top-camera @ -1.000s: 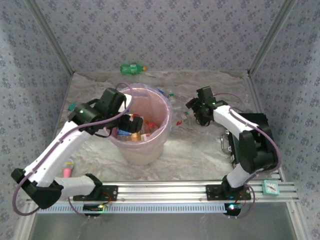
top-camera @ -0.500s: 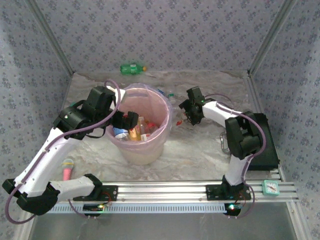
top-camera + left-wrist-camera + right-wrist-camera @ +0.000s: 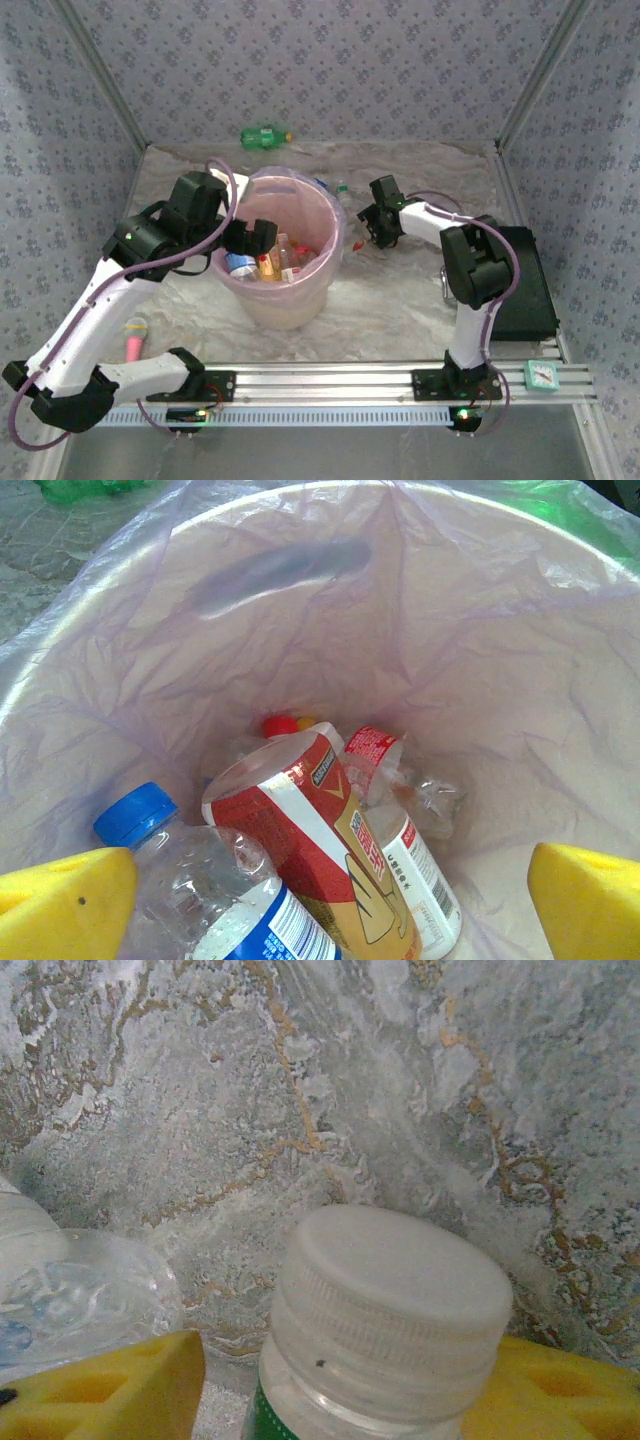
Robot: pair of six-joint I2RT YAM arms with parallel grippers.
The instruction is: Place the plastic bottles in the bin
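The left fingers [image 3: 70,900] hung wide apart and empty over the bin [image 3: 288,304]. The bin stood in the middle of the bench [image 3: 400,310] and was lined with a pale pink bag [image 3: 450,630]. Several bottles lay in the bottom of it: a clear bottle with a blue cap [image 3: 135,813], a red-labelled bottle [image 3: 320,840] leaning beside it, and a red cap [image 3: 280,725] poking up behind.

Right of the bin, the right fingers [image 3: 110,1390] sat low over the bench, 1 on each side of a white-capped bottle [image 3: 390,1300]. I could not tell whether they gripped it. A crumpled clear bottle [image 3: 70,1280] lay just beside it, at the left of the right wrist view. 1 green bottle [image 3: 265,135] lay by the back wall, upper centre of the overhead view, well apart from the bin.
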